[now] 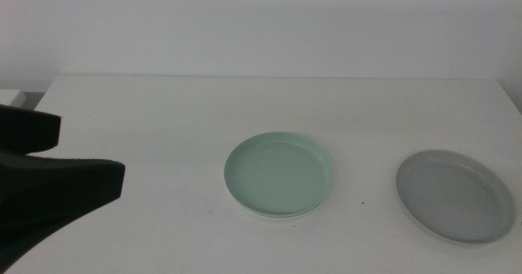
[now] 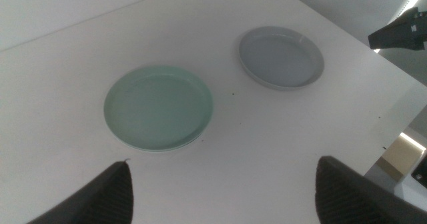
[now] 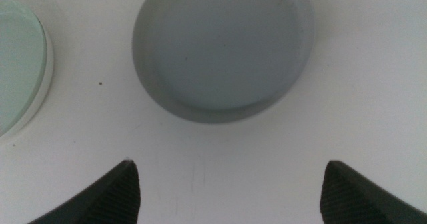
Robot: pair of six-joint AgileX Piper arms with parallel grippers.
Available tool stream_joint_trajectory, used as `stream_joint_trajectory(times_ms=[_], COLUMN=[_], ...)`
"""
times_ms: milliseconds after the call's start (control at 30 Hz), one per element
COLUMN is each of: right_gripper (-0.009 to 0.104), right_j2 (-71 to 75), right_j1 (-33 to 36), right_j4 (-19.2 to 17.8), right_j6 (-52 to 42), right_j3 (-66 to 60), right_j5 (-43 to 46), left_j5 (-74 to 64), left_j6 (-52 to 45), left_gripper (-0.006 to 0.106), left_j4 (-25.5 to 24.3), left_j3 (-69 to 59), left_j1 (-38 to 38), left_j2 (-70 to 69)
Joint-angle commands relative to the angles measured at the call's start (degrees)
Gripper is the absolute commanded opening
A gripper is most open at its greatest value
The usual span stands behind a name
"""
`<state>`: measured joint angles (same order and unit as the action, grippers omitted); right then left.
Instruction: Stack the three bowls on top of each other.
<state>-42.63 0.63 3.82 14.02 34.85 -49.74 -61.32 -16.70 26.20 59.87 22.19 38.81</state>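
Mint green bowl sits near the middle of the white table, and under its near edge I can see a thin white rim, so it lies on top of the white bowl. Grey bowl rests alone to the right, well apart from that pair and close to the table's right edge.

My left claw hangs over the table's left side, raised above the surface, with its two dark jaws spread wide and nothing between them. My right claw hovers near the grey bowl, jaws also wide apart and empty; it does not show in the middle view. From my left wrist both dishes lie ahead, the green one nearer.
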Motion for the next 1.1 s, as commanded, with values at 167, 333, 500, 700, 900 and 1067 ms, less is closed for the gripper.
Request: stream_joint_trajectory(times_ms=[167, 333, 500, 700, 900, 1067], right_gripper=[0.093, 0.093, 0.093, 0.093, 0.093, 0.093], right_j2=[-0.8, -8.5, -20.8, -34.2, -44.1, -52.0], right_j1=[-0.3, -0.3, -0.8, -5.3, -9.4, -12.2], right_j4=[-0.4, -0.7, -2.6, -0.6, -0.2, -1.4], right_j6=[1.2, -1.6, -4.9, -4.9, -8.1, -12.5], right_j3=[1.0, 8.5, 17.7, 22.6, 28.2, 29.4], right_j5=[0.8, -5.8, -6.4, -3.5, -4.7, -8.5], left_j5=[0.7, 0.7, 0.7, 0.7, 0.7, 0.7], left_j6=[0.2, 0.2, 0.2, 0.2, 0.2, 0.2], left_gripper=[0.094, 0.094, 0.094, 0.094, 0.094, 0.094], left_j4=[0.2, 0.2, 0.2, 0.2, 0.2, 0.2], left_j3=[-0.3, -0.3, -0.3, -0.3, -0.3, -0.3], left_j1=[0.1, 0.1, 0.1, 0.1, 0.1, 0.1], left_j2=[-0.2, -0.2, -0.2, -0.2, -0.2, -0.2])
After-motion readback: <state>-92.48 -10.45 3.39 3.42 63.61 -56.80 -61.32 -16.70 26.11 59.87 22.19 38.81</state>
